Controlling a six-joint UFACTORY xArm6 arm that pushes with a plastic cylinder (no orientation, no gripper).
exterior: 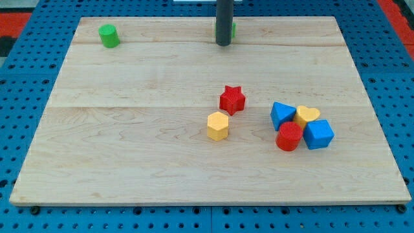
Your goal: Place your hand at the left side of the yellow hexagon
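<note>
No writing or brand marks can be read anywhere on the blocks or board. The tabletop (pixel 129 155) is pale, planked wood with a visible grain, resting on a blue pegboard surface (pixel 39 220) dotted with holes. The yellow hexagon (pixel 218 125) sits a little right of the middle, a chunky matte block, with the red star (pixel 232 99) just beside it up and to the view's right; whether they touch, I cannot tell. Farther to the view's right sits a tight cluster: a blue triangle (pixel 281 114), a yellow heart (pixel 306 116), a red cylinder (pixel 289 136) and a blue cube (pixel 318 134), packed against one another. A green cylinder (pixel 108 35) stands alone near the view's top left corner. The dark rod comes down at the view's top edge, my tip (pixel 223 44) resting well apart from the yellow hexagon, straight above it in the view, with a sliver of another green block (pixel 233 29) peeking from behind the rod. There are no jaws on this arm, only the smooth straight rod.
</note>
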